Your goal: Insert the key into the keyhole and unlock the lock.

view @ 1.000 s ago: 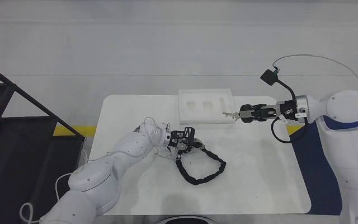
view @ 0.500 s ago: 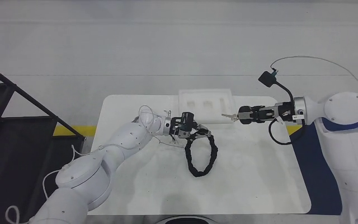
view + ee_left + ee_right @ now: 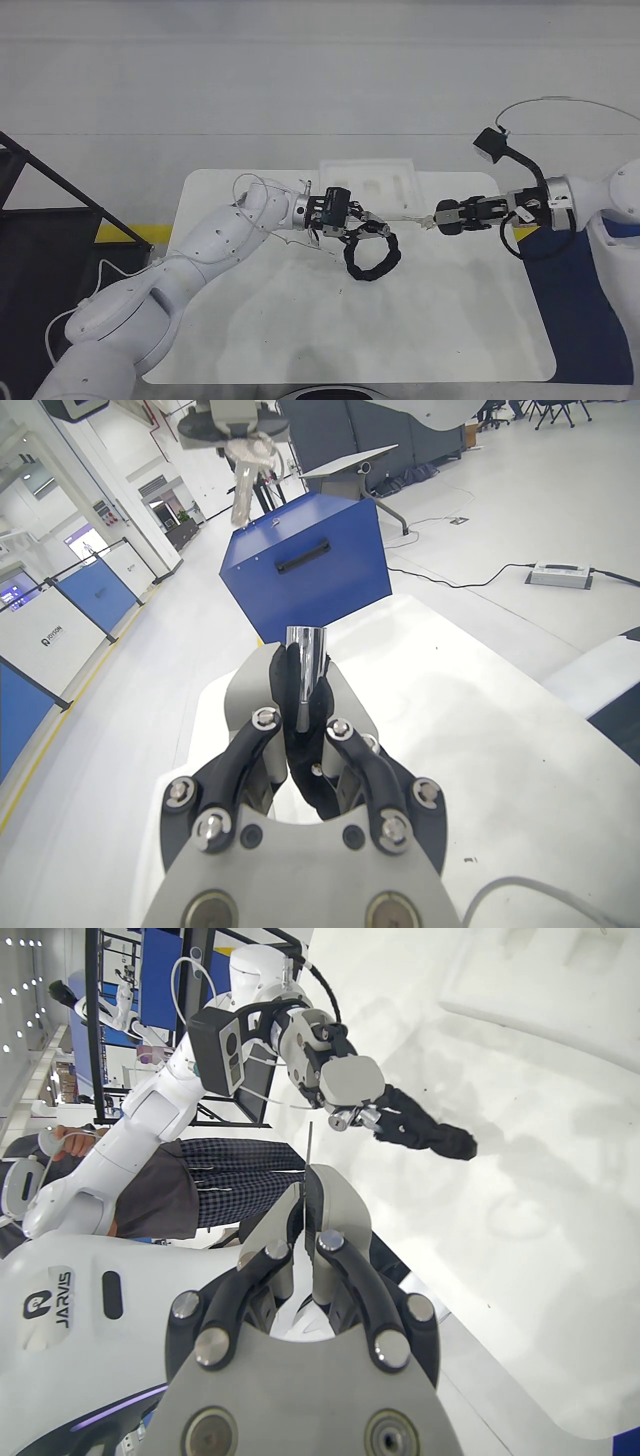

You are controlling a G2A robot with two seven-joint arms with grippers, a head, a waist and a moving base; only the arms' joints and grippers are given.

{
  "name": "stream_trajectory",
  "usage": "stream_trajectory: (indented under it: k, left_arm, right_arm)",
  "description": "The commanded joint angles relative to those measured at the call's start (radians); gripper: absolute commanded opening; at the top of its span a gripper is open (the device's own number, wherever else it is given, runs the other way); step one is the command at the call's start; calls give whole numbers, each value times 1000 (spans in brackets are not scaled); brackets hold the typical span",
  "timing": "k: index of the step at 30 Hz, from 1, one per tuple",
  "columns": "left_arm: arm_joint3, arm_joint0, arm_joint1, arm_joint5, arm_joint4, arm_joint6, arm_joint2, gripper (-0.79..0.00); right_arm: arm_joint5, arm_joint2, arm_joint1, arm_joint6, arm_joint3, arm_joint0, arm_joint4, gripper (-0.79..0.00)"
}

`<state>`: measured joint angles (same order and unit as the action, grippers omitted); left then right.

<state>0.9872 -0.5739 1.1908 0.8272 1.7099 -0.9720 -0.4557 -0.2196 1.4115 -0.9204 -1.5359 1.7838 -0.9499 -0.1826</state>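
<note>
The lock is a black sleeved cable loop (image 3: pixel 373 256) with a chrome cylinder (image 3: pixel 306 657) at its end. My left gripper (image 3: pixel 352 222) is shut on the lock just behind the cylinder, holding it above the table's middle. The keyhole end (image 3: pixel 341 1120) faces my right gripper (image 3: pixel 438 218). That gripper is shut on a silver key (image 3: pixel 419 219), whose blade points toward the lock across a short gap. In the right wrist view the key (image 3: pixel 306 1163) shows edge-on between the fingers. In the left wrist view the key (image 3: pixel 244 492) hangs beyond the cylinder, off its axis.
A white foam tray (image 3: pixel 368 186) with shallow pockets lies at the back of the white table (image 3: pixel 470 320), just behind both grippers. A blue cabinet (image 3: pixel 310 575) stands on the floor past the table's right edge. A black frame (image 3: pixel 40 215) stands to the left.
My left gripper has lifted the lock off the table and carried it right and back toward the key; the cable loop now hangs curled. The right gripper shifted slightly right and nearer.
</note>
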Motion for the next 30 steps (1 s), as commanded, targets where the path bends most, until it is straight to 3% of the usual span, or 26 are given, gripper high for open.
stream_trajectory:
  k: [1,6,25,30]
  left_arm:
    - [20,1,-6,7,-3,25,-15,-785]
    - [80,-3,-20,11,-14,3,-51,-785]
    - [102,-10,-23,17,-23,-4,-58,-785]
    - [120,-49,-20,1,-71,19,-70,-785]
  right_arm:
    - [-20,15,16,0,20,-5,-38,-785]
    - [-65,32,57,0,73,-13,-121,-785]
    - [-65,32,57,0,73,-13,-121,-785]
    - [-86,22,62,21,81,-28,-106,-785]
